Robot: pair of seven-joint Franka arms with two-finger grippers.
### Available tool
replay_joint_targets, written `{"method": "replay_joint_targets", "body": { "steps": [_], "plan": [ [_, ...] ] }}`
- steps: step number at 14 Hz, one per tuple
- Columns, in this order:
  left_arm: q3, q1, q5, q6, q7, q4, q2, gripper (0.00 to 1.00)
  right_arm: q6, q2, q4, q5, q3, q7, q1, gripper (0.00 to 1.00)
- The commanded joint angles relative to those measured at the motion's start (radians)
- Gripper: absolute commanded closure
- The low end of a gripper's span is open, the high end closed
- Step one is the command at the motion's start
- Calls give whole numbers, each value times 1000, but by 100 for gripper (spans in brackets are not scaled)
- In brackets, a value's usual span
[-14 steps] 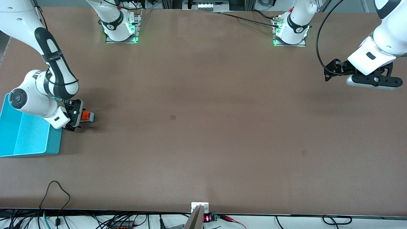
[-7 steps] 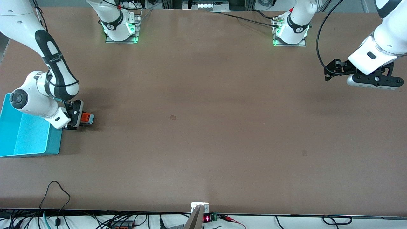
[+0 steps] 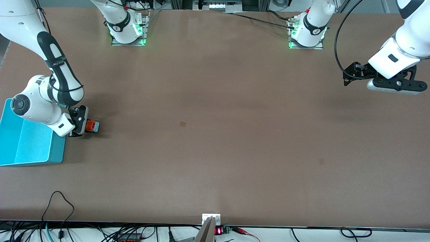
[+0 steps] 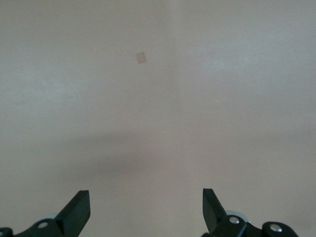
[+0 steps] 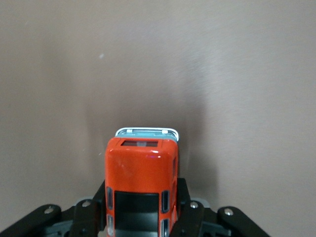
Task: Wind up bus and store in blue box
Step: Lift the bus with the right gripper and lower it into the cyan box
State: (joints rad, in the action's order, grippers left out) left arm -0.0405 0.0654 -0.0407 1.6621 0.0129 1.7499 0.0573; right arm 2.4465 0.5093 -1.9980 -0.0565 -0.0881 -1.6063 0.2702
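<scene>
- The right gripper (image 3: 81,125) is set low at the right arm's end of the table (image 3: 215,134), just beside the box (image 3: 20,141).
- The bus (image 3: 91,126) is clamped between the right gripper's fingers; in the front view only its orange body and pale front end are seen past the black fingers.
- In the right wrist view the bus (image 5: 141,185) is seen from above, its orange roof and dark panel lying between the two black fingers (image 5: 91,215), which are pressed to its sides.
- The bus's pale front end is pointed away from the right gripper (image 5: 141,217), toward the middle of the table.
- Whether the bus's wheels are touching the table cannot be told.
- The box is placed at the table's edge at the right arm's end, partly covered by the right arm; its cyan walls and speckled floor are seen.
- The bus is outside the box, close to the box's wall that is turned toward the left arm's end.
- The left gripper (image 3: 391,84) is held in the air over bare table at the left arm's end, waiting.
- In the left wrist view the left gripper (image 4: 145,210) is seen with fingers (image 4: 79,207) spread wide and nothing between them.
- A small square mark (image 4: 141,58) is seen on the table in that view.
</scene>
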Motion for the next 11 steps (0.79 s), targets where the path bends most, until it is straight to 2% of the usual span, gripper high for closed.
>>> {"method": "replay_joint_targets", "body": {
  "steps": [1,4,6,8,9,11],
  "plan": [
    [-6,4,-22,-16,-10,-35,-13,0,-32,-92,14,-3,-33,162,-37,100],
    [-4,-9,-21,-18,-2,-53,-31,0,-130,-162,74,-12,-33,455,-69,100],
    [-4,-9,-21,-22,-2,-53,-31,0,-197,-192,126,-2,-12,604,-51,100],
    [-4,-9,-21,-21,-1,-53,-31,0,-205,-204,155,4,60,712,-11,100],
    [-4,-9,-21,-22,-1,-53,-31,0,-210,-198,165,23,117,738,-8,100],
    [-4,-9,-21,-21,-1,-53,-31,0,-204,-170,179,88,189,801,-6,100]
  ]
}}
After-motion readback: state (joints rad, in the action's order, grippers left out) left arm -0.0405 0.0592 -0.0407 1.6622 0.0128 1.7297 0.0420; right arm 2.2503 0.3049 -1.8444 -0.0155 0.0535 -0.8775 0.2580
